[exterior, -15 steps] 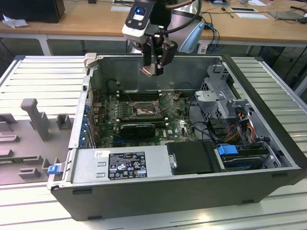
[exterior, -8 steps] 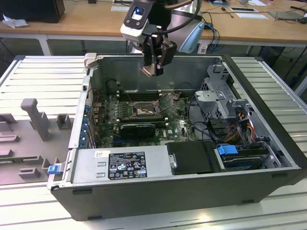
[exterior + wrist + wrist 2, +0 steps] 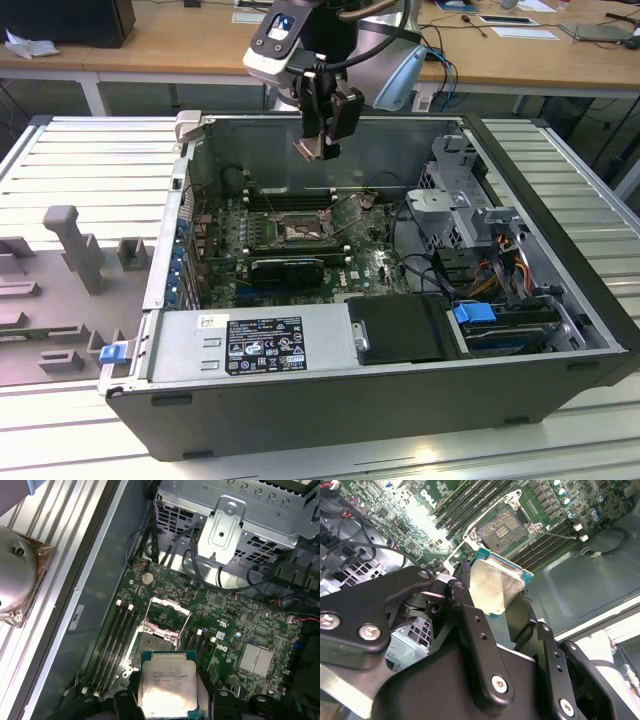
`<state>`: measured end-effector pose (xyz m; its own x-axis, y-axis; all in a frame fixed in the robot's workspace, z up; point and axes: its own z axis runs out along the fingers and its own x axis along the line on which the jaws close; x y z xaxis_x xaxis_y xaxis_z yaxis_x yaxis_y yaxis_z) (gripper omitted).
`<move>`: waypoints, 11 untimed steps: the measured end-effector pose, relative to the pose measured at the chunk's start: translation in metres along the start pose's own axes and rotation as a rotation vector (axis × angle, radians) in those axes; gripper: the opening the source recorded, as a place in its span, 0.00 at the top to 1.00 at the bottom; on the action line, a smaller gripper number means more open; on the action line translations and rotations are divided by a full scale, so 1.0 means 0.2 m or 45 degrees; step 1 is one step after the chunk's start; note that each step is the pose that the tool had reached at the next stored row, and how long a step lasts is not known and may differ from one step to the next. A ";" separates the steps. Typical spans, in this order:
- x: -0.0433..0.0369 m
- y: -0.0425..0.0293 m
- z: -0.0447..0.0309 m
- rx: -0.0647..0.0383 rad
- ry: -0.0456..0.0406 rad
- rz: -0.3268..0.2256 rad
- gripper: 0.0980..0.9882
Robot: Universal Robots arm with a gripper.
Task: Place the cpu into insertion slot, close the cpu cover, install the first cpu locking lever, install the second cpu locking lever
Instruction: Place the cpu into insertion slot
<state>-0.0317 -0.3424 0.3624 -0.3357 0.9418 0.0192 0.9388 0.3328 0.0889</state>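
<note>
My gripper (image 3: 322, 148) hangs above the open computer case, shut on the cpu (image 3: 306, 149). In both wrist views the cpu (image 3: 495, 586) (image 3: 167, 682) is a silver-topped square chip with a green rim, clamped by its edges between the black fingers (image 3: 470, 625). The insertion slot (image 3: 298, 232) lies below on the green board, a little apart from the chip, with its brownish pin field (image 3: 506, 527) (image 3: 152, 645) uncovered. The cpu cover (image 3: 169, 611) is a shiny metal frame swung up and open at one side of the slot. A thin wire lever (image 3: 557, 533) sticks out beside the socket.
Long black memory slots (image 3: 117, 635) flank the socket. A metal drive cage (image 3: 450, 200) and cable bundles fill the exterior view's right of the case. The power supply (image 3: 260, 345) sits along the near wall. A grey fixture (image 3: 75, 250) stands outside on the ribbed table.
</note>
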 end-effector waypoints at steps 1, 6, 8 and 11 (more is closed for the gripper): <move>0.000 0.000 0.001 0.000 -0.002 0.019 0.52; 0.000 -0.001 0.011 0.000 -0.003 0.028 0.52; 0.000 -0.001 0.013 -0.001 -0.002 0.028 0.52; 0.000 -0.001 0.016 0.000 -0.003 0.029 0.52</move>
<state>-0.0317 -0.3424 0.3591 -0.3142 0.9492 0.0192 0.9461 0.3114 0.0889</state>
